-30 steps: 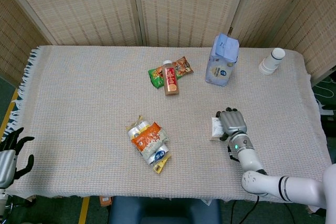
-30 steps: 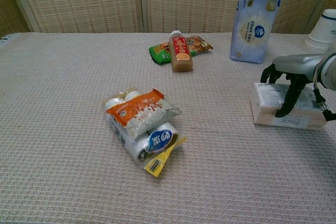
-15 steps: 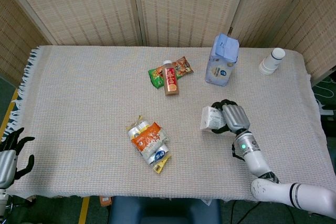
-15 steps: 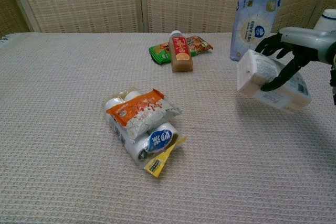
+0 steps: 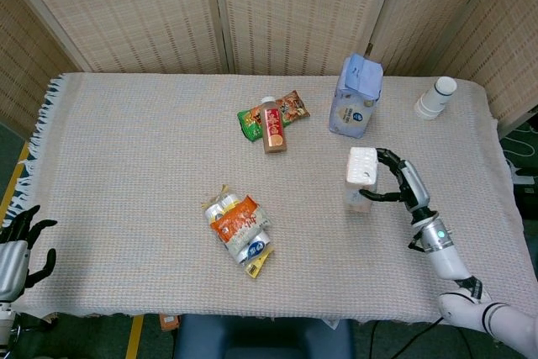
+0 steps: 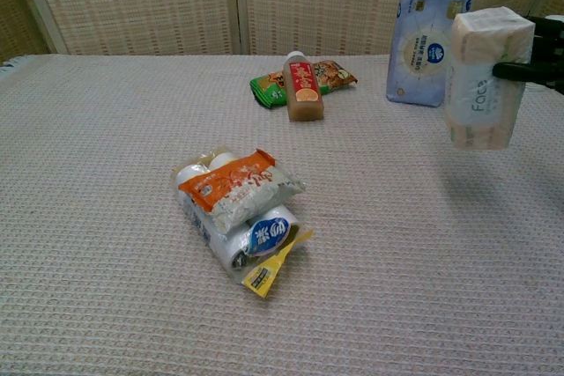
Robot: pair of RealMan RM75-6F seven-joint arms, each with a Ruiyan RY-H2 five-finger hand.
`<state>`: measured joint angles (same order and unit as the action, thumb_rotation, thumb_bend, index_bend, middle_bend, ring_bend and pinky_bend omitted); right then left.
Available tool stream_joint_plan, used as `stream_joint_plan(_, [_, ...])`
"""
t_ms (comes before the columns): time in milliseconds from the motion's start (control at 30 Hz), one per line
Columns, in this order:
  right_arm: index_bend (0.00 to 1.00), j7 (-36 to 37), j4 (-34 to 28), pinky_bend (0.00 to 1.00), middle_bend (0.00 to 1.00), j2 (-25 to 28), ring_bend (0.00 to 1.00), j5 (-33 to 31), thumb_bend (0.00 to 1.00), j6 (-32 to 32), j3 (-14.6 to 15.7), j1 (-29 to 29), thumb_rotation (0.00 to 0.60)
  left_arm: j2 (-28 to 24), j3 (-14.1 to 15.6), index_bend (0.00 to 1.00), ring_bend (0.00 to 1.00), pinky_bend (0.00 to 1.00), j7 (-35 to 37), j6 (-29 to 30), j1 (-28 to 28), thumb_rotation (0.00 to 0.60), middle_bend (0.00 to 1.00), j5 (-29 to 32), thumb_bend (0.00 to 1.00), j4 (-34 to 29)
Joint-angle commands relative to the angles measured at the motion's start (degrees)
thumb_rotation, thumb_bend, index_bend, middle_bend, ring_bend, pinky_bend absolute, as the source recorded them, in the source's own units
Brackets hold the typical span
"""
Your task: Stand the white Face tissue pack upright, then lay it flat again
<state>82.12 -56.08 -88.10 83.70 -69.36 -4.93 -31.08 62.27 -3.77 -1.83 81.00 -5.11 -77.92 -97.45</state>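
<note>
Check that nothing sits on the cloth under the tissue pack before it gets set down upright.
Nothing visible does. The right hand holds the tissue pack upright above bare tablecloth; the blue bag stands behind it, farther back.

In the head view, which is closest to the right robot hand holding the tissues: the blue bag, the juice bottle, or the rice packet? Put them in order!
From the right robot hand, which holds the tissue pack:
1. Blue bag, just behind it.
2. Juice bottle, farther left, near the back.
3. Rice packet, farthest left, near the front.
</note>
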Motion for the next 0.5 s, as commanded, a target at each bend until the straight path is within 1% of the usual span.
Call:
stream_joint_plan(33, [0.39, 15.66, 18.91, 0.19, 0.42, -8.57, 0.45, 10.21, 0.06, -3.85, 3.88, 1.98, 0.600, 0.08, 0.00, 0.27, 0.00, 0.16, -0.12, -0.11, -0.04, 0.600, 0.00, 0.13, 0.49, 0.12])
stream_joint_plan(133, [0.39, 15.25, 22.32, 0.19, 0.42, -10.30, 0.45, 10.57, 0.07, -3.76, 4.43, 1.47, 0.600, 0.14, -0.05, 0.27, 0.00, 0.16, -0.23, -0.19, -0.08, 0.600, 0.00, 0.30, 0.49, 0.15])
stream_joint_plan(233, [0.39, 13.77, 24.34, 0.18, 0.42, -11.34, 0.45, 10.80, 0.07, -3.79, 4.83, 1.03, 0.600, 0.23, -0.04, 0.27, 0.00, 0.16, -0.35, -0.33, -0.14, 0.600, 0.00, 0.41, 0.49, 0.21])
stream_joint_plan(500, [0.39, 9.12, 25.82, 0.14, 0.42, -12.50, 0.42, 10.40, 0.09, -3.13, 5.12, 0.12, 0.600, 0.37, -0.02, 0.27, 0.00, 0.17, -0.60, -0.57, -0.23, 0.600, 0.00, 0.63, 0.49, 0.37])
